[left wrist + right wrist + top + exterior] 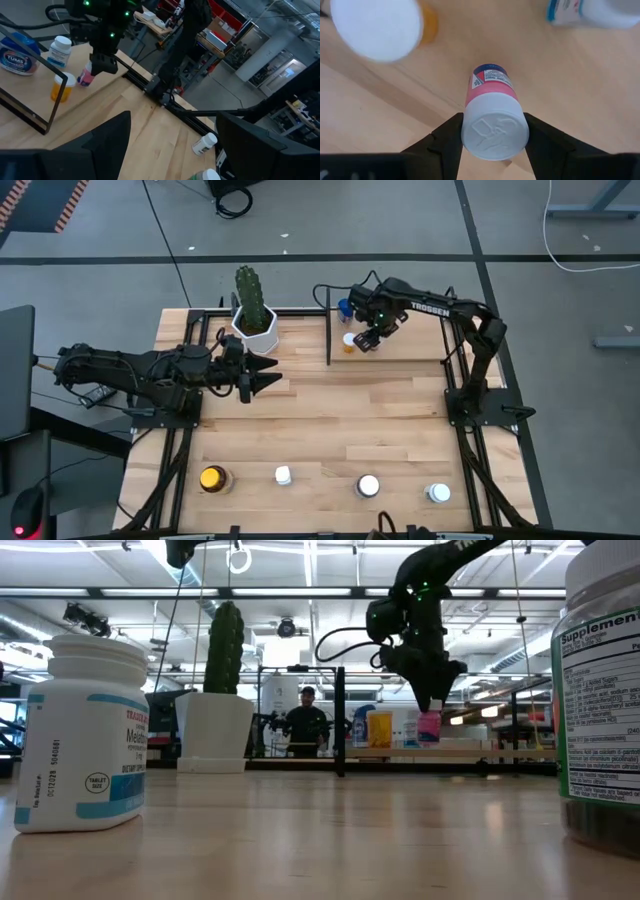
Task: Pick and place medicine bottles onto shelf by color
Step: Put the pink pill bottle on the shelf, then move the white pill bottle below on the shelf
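Observation:
My right gripper (368,338) is over the shelf (400,348) at the far right, shut on a pink medicine bottle (490,85) with a white cap. On the shelf stand an orange bottle (348,341), a white-and-blue bottle (590,12) and a blue tub (17,55). Several more bottles stand along the table's near edge: an amber one (212,478), a small white one (283,474) and two white-capped ones (368,485) (438,492). My left gripper (265,376) waits open, level, at the table's left beside the cactus pot. My right gripper pinches the pink bottle's white cap (470,135) between its two fingers, one on each side. The fingers point down from above. The bottle hangs below them, slightly tilted, its base (82,82) close over the shelf board; whether it touches the board I cannot tell.
A white pot with a cactus (255,320) stands at the far left of the table. Black posts (329,340) frame the shelf. Bare wooden tabletop (340,415) lies between the shelf and the near row of bottles. A person (305,720) stands in the room behind.

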`<action>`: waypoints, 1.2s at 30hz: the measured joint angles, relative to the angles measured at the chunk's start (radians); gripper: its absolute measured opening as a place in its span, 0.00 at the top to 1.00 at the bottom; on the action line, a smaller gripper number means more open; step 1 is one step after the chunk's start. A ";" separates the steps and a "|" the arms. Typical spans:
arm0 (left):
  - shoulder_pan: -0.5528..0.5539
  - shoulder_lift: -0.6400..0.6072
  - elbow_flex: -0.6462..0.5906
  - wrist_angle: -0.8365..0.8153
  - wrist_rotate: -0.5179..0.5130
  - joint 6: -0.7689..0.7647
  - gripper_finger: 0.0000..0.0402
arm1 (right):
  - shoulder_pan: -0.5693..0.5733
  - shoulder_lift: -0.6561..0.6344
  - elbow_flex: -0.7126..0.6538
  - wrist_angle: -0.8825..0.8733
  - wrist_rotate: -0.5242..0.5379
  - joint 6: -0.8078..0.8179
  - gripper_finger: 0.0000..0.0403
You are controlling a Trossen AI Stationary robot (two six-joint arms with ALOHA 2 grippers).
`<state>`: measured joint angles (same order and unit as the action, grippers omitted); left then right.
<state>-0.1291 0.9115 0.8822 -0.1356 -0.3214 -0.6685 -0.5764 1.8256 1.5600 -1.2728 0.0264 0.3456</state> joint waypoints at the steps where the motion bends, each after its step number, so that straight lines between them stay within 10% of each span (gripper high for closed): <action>1: 0.000 0.000 0.000 0.000 0.000 0.000 0.26 | -0.003 0.000 0.000 0.011 0.001 0.005 0.52; 36: 0.000 0.000 0.000 0.000 0.000 -0.002 0.26 | -0.018 -0.001 0.000 0.003 -0.027 0.073 0.37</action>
<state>-0.1295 0.9115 0.8822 -0.1356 -0.3210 -0.6701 -0.5945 1.8245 1.5600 -1.2702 -0.0002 0.4191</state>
